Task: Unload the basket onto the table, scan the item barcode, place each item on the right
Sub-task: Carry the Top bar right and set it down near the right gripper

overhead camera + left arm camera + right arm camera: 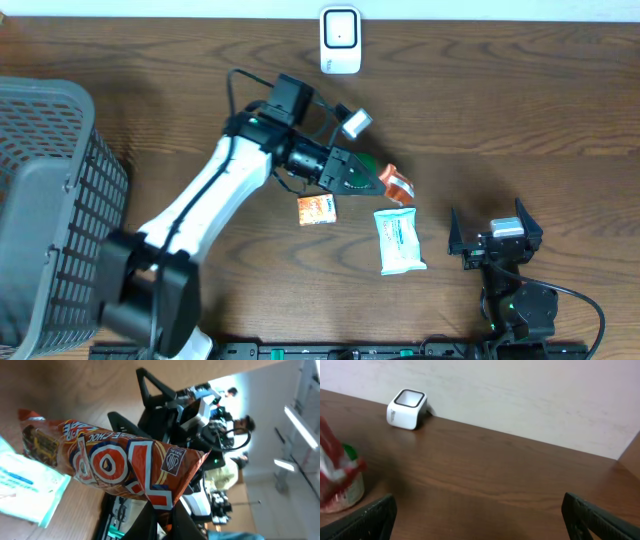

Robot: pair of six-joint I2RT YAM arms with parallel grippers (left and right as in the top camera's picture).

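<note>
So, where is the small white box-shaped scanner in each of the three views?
Overhead: the white scanner stands top centre, at the far edge of the brown wooden table.
Left wrist: not in it.
Right wrist: upper left.
Shared landmark: the red-orange snack packet in the left gripper, right of centre overhead, filling the left wrist view, probably the red blur at the right wrist's left edge.
</note>
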